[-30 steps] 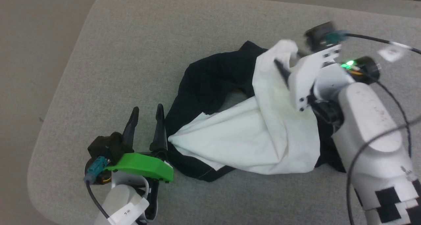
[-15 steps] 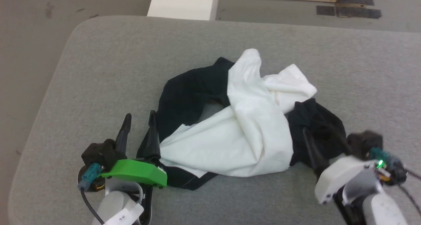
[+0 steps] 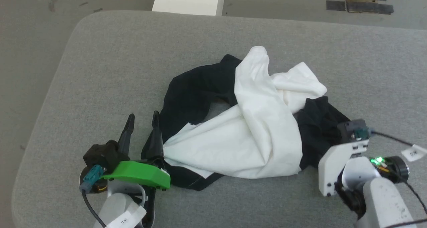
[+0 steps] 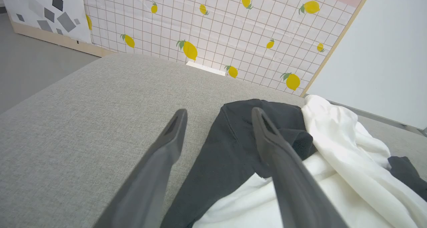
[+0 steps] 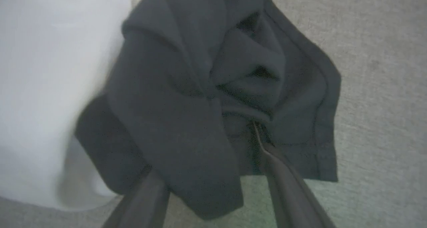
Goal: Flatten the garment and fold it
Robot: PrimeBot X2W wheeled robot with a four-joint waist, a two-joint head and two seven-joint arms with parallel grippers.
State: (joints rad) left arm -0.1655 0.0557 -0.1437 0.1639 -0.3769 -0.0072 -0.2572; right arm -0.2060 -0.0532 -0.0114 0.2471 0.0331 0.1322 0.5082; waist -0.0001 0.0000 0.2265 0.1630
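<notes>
Looking down from the head camera, I see the garment [image 3: 260,134] lying crumpled in the middle of the grey table [image 3: 100,71], a padded slab with a coarse woven cover and rounded corners. Its white body is soft and thin, bunched into long twisted folds that rise to a blunt peak on the far side. One black sleeve [image 3: 193,94] curves away from it in a loose arc, leaving a patch of bare grey weave inside the loop. My left gripper [image 3: 143,116] rests at the garment's near-left edge with its two tapered dark fingers well apart and nothing between them; in the left wrist view one finger [image 4: 277,148] lies over the matte black cloth just beside the white. My right gripper [image 5: 206,151] is pushed into the other black bunch [image 3: 317,124] at the near-right. Its jaws stand apart, not clamped: a thick rolled fold with a stitched hem drapes over one finger, and the other finger's tip presses into the creases.
</notes>
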